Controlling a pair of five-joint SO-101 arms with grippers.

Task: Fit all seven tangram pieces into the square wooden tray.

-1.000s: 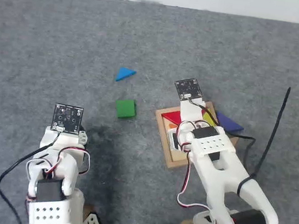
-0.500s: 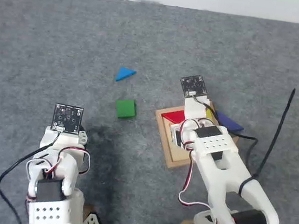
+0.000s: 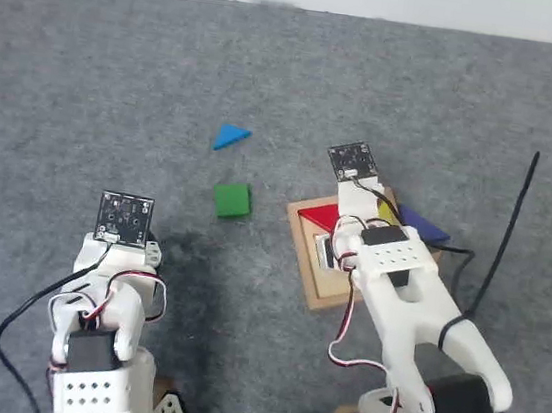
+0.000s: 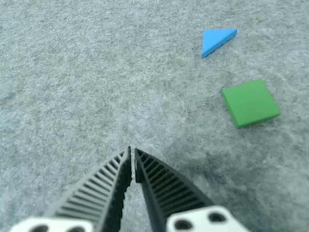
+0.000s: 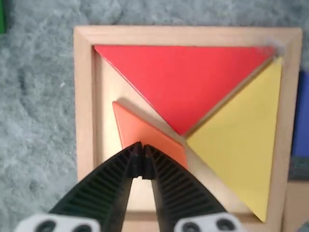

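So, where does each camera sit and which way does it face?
High view: fixed above the table, looking down on left arm, right arm, green square, blue triangle, wooden tray.
Left wrist view: on the left arm, looking past its shut left pincer toward the square and triangle.
Right wrist view: on the right arm, looking down past its shut right pincer into the tray.
Shared: high and left wrist views both show square and triangle.
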